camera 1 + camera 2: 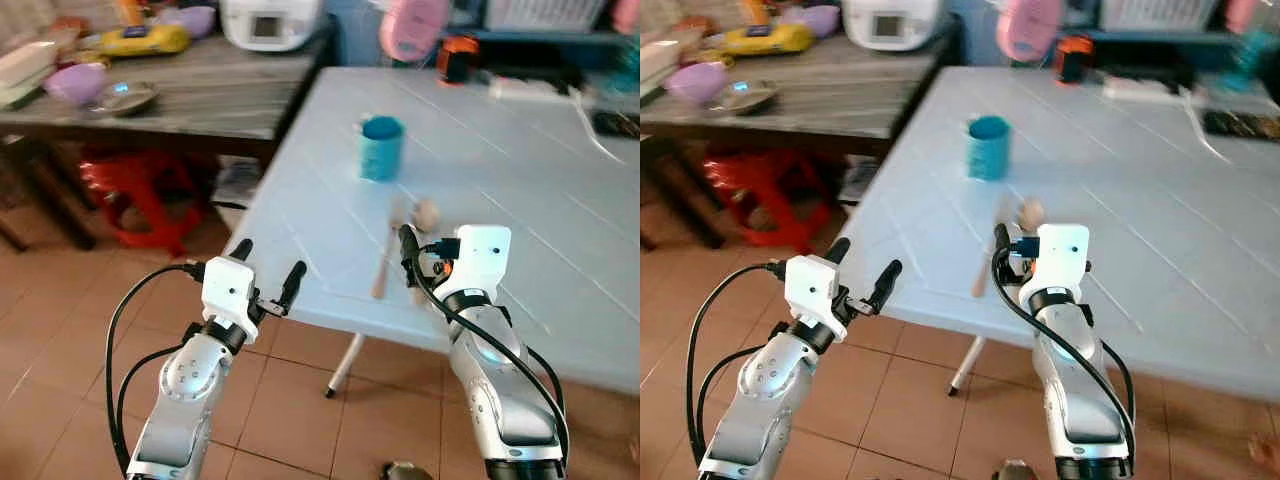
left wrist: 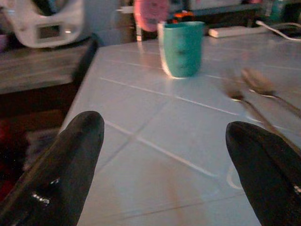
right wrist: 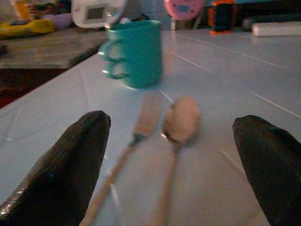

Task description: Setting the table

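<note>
A teal mug [image 1: 382, 147] stands on the pale blue tiled table [image 1: 520, 190], towards its near left part. Just in front of the mug lie a fork [image 3: 143, 117] and a spoon [image 3: 181, 121], side by side, both with metal handles pointing at me. My right gripper [image 3: 171, 125] is open, low over the table's near edge, with the two handles lying between its fingers and untouched. My left gripper [image 1: 267, 268] is open and holds nothing, hovering at the table's near left corner and facing the mug [image 2: 181, 47].
A wooden side table [image 1: 200, 100] at the left carries bowls, a yellow item and a white cooker [image 1: 270, 22]. A red stool [image 1: 140, 190] stands under it. A white power strip [image 1: 530, 88] and an orange-black object [image 1: 457, 58] sit at the table's far side.
</note>
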